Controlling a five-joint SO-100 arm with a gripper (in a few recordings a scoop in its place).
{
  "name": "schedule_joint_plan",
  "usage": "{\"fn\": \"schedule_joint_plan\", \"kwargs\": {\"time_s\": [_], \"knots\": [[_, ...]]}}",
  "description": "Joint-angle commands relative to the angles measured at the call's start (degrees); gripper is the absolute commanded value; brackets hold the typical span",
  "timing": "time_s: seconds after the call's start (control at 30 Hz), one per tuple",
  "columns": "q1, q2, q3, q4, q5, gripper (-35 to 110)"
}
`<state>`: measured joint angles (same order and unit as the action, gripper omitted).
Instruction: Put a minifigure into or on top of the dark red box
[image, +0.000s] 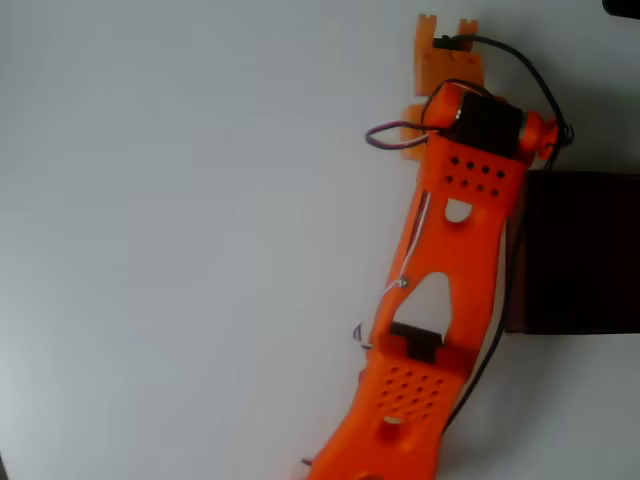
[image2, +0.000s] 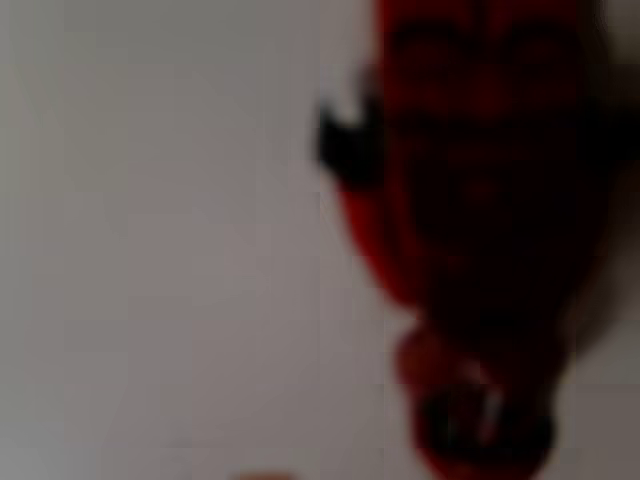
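Hand (image: 447, 45) at the far end of the outstretched orange arm (image: 440, 300), seen from overhead near the top of the picture, its two pale orange fingers pointing almost straight down over bare white worktop (image: 180, 250). The hand is part open, but whether it is gripping anything cannot be told — the overhead view shows the fingertips only as small stubs, with nothing visible between them. The dark red box (image: 575, 255) lies behind the hand and to the right of the forearm in the overhead view, close beside the arm, cut by the picture's right edge; only its dark top face or inside shows. In the wrist view a large, heavily blurred red shape with dark patches (image2: 480, 200) sits very close to the lens — possibly the minifigure held at the hand, though the blur forbids certainty. Judged from this pose, the hand is reaching past the box rather than over it, so delivery to the box is not yet done
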<state>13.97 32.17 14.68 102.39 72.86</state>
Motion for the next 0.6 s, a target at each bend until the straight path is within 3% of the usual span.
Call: {"fn": "schedule_joint_plan", "kwargs": {"time_s": [0.0,0.57], "knots": [[1.4,0.6,-2.5,1.1,-0.1,22],[0.8,-5.2,-8.6,1.2,0.4,21]]}}
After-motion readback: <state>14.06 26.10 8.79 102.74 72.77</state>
